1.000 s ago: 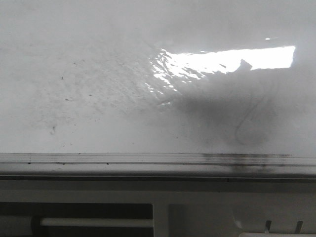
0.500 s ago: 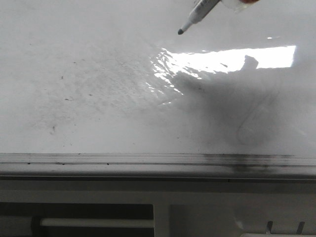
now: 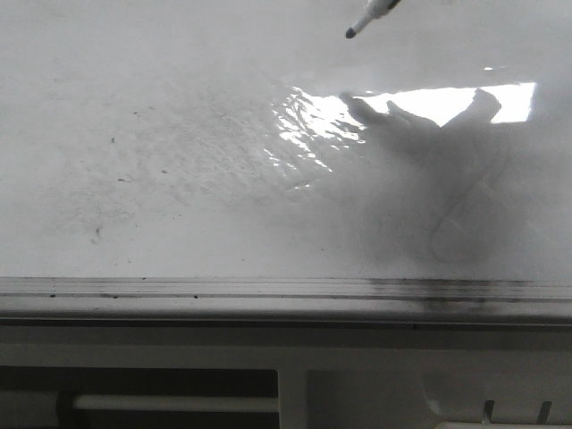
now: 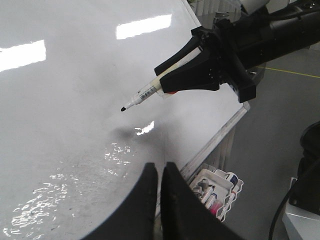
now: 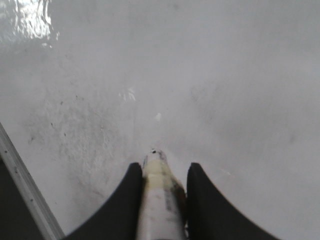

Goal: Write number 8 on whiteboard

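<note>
The whiteboard [image 3: 179,134] is glossy white, smudged, with bright glare. No black number 8 shows on it; only a faint grey erased curved smear [image 3: 451,219] at the lower right. My right gripper [image 5: 162,169] is shut on a white marker [image 5: 157,200], black tip forward. The left wrist view shows that gripper [image 4: 161,79] holding the marker [image 4: 142,95] with its tip a little off the board [image 4: 60,100], its shadow apart from it. In the front view only the marker tip [image 3: 362,22] shows at the top edge. My left gripper [image 4: 160,167] is shut and empty.
A grey metal rail [image 3: 268,290] runs along the board's lower edge, also in the left wrist view [image 4: 220,135] and right wrist view [image 5: 25,185]. A white tray with several markers [image 4: 220,192] hangs below it. The arm's shadow [image 3: 429,179] lies over the smear.
Earlier no marker showed in the front view. It came in at the top, and has now drawn back up and right; the shadow on the board has shifted.
</note>
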You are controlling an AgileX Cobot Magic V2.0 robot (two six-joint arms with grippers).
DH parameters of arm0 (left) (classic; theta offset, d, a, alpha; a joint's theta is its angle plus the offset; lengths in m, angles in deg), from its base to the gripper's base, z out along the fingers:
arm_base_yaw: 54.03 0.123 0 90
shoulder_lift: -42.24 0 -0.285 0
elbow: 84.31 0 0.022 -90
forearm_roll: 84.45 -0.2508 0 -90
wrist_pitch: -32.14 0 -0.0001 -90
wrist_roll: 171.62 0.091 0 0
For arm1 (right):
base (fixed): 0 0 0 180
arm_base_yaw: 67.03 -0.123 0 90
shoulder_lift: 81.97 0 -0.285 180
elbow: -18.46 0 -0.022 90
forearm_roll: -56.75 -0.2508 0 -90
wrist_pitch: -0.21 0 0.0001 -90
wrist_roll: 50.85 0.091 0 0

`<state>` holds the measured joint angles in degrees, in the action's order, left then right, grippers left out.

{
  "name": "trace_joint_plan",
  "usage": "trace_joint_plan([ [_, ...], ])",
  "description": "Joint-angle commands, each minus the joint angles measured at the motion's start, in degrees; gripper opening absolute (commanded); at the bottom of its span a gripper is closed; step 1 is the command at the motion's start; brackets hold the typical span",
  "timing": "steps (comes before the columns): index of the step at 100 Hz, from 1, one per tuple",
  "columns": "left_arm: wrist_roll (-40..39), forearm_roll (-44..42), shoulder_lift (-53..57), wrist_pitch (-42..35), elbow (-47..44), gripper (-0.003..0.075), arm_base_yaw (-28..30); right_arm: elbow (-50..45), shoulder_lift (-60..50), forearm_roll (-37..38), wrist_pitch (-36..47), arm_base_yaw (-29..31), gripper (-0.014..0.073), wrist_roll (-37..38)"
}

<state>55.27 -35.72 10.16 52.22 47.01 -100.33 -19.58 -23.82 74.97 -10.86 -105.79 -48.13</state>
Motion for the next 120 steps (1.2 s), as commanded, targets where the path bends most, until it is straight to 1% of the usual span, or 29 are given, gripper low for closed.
trace_joint_plan([
  [1, -0.47, 1.63, -0.42, -2.7, 1.47, -0.002, 0.09, 1.51, 0.6, 4.34, 3.34, 0.43, -0.0042, 0.03],
  [33, -0.47, 1.63, -0.42, -2.7, 1.47, -0.002, 0.09, 1.51, 2.69, 4.36, 4.06, 7.02, -0.0042, 0.18],
  [44, -0.47, 1.51, -0.42, -2.7, 1.47, -0.002, 0.09, 1.51, 3.9, 4.35, 4.17, 7.02, -0.0042, 0.31],
  [52, -0.47, 1.39, -0.54, -2.7, 1.47, -0.002, 0.09, 1.51, 5.51, 2.71, 5.21, 6.6, -0.0042, 0.31],
  [60, -0.47, 1.39, -0.54, -2.7, 1.47, -0.002, 0.09, 1.51, 6.68, 1.88, 5.36, 4.63, -0.0042, 0.31],
  [69, -0.47, 1.39, -0.54, -2.7, 1.47, -0.002, 0.09, 1.51, 7.1, 1.88, 2.86, 2.17, -0.0042, 0.31],
  [78, -0.47, 1.39, -0.54, -2.7, 1.47, -0.002, 0.09, 1.51, 6.6, 1.88, -0.83, 1.82, -0.0042, 0.31],
  [98, -0.47, 1.39, -0.54, -2.7, 1.47, -0.002, 0.09, 1.41, 1.49, 1.88, -10.4, 4.71, -0.0042, 0.57],
  [108, -0.47, 1.39, -0.54, -2.7, 1.47, -0.002, 0.09, 0.43, -1.16, 1.37, -11.94, 4.71, -0.0042, 0.57],
  [120, -0.47, 1.39, -0.54, -2.8, 1.47, -0.002, 0.09, -1.96, -2.02, -2.34, -11.94, 4.61, -0.0042, 0.57],
])
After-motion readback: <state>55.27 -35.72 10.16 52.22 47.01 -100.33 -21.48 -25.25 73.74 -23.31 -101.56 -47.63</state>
